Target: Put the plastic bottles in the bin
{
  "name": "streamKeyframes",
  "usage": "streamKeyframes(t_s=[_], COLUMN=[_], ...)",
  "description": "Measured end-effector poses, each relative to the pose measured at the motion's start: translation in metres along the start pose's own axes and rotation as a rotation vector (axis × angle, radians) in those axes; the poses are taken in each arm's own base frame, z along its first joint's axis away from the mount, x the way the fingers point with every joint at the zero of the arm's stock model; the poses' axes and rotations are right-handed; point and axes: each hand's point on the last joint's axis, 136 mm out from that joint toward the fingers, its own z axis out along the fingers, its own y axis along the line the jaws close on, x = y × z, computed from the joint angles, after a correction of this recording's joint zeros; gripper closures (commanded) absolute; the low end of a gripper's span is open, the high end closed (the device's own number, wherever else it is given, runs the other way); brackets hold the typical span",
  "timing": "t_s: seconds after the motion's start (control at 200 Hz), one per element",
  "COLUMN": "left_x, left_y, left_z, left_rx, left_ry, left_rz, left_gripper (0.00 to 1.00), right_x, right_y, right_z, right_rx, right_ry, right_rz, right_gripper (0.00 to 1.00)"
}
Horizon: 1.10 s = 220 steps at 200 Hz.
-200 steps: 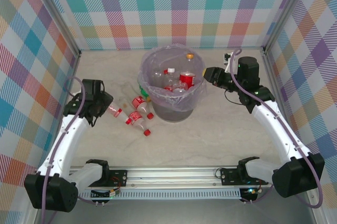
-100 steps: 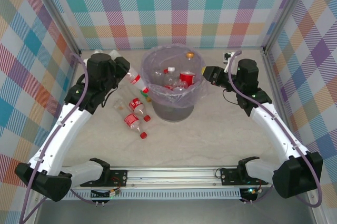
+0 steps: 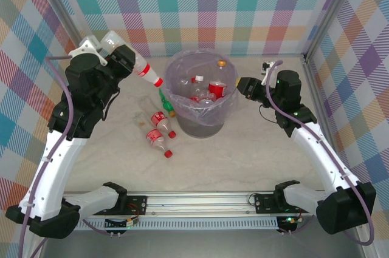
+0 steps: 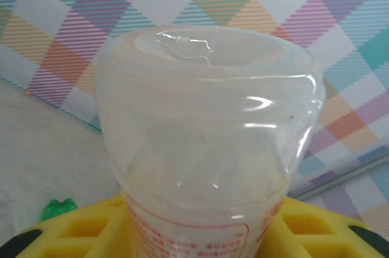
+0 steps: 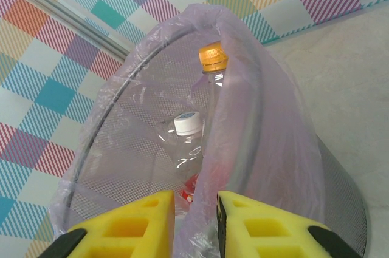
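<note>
My left gripper (image 3: 119, 59) is raised at the back left, shut on a clear plastic bottle (image 3: 135, 64) whose red cap points down toward the bin (image 3: 200, 125). In the left wrist view that bottle's base (image 4: 206, 118) sits between my yellow fingers (image 4: 67, 237). The grey bin, lined with a lilac bag, holds several bottles, among them a red-labelled one (image 3: 216, 90) and an orange-capped one (image 5: 213, 57). My right gripper (image 3: 244, 86) is shut on the bag's rim (image 5: 243, 124) at the bin's right side. On the table lie two red-labelled bottles (image 3: 159, 139) and a green one (image 3: 165, 101).
Plaid walls enclose the table on three sides, and the left gripper is close to the back-left corner post (image 3: 67, 9). The arms' base rail (image 3: 194, 200) runs along the near edge. Open tabletop (image 3: 255, 155) lies in front of the bin and to its right.
My left arm has lifted a bottle off the table and carried it up and back, then tipped it cap-first toward the bin. The right gripper has stayed on the bag rim.
</note>
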Motion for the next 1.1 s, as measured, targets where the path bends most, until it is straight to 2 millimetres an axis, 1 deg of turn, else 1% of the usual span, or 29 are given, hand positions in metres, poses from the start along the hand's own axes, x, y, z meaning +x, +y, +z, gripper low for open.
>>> streamKeyframes(t_s=[0.05,0.105,0.15,0.2,0.24,0.31,0.37,0.43,0.515,0.585,0.65,0.735,0.8,0.975,1.04,1.1], left_x=[0.009,0.023,0.039,0.061,0.082,0.115,0.134,0.146,0.154,0.16,0.165,0.178,0.184,0.205,0.216,0.224], left_y=[-0.016,-0.04,-0.06,-0.077,-0.086,-0.092,-0.095,-0.099,-0.103,-0.105,-0.107,-0.109,-0.111,-0.111,-0.105,-0.099], left_z=[0.009,0.021,0.035,0.051,0.062,0.074,0.08,0.081,0.083,0.087,0.093,0.103,0.109,0.119,0.12,0.119], left_rx=[0.042,0.097,0.146,0.191,0.218,0.243,0.263,0.285,0.307,0.316,0.322,0.333,0.34,0.34,0.327,0.317], left_ry=[0.034,0.084,0.13,0.183,0.228,0.301,0.338,0.359,0.366,0.373,0.381,0.41,0.424,0.492,0.53,0.561], left_rz=[0.024,0.065,0.102,0.15,0.194,0.265,0.322,0.37,0.424,0.46,0.489,0.526,0.544,0.583,0.603,0.617], left_gripper=[0.56,0.56,0.56,0.57,0.58,0.6,0.62,0.63,0.66,0.68,0.7,0.71,0.72,0.73,0.73,0.73], right_x=[0.001,0.001,0.001,0.002,0.002,0.003,0.002,-0.001,-0.006,-0.009,-0.01,-0.008,-0.005,0.002,0.003,0.003], right_y=[0.0,0.0,0.0,0.0,0.0,0.002,0.006,0.011,0.018,0.022,0.023,0.023,0.024,0.019,0.018,0.018], right_z=[0.001,0.001,0.001,0.0,-0.001,-0.007,-0.016,-0.027,-0.04,-0.045,-0.045,-0.042,-0.038,-0.03,-0.029,-0.028], right_rx=[-0.001,-0.002,-0.001,0.001,0.005,0.013,0.018,0.02,0.022,0.024,0.023,0.012,-0.005,-0.007,-0.004,-0.003], right_ry=[0.003,0.005,0.005,0.008,0.009,0.007,-0.009,-0.032,-0.063,-0.077,-0.077,-0.062,-0.042,-0.003,0.004,0.01], right_rz=[0.001,0.003,0.002,0.009,0.001,-0.002,-0.012,-0.03,-0.055,-0.067,-0.07,-0.062,-0.048,-0.02,-0.019,-0.015], right_gripper=[0.65,0.51,0.39,0.3,0.26,0.22,0.22,0.21,0.21,0.2,0.2,0.19,0.21,0.36,0.41,0.43])
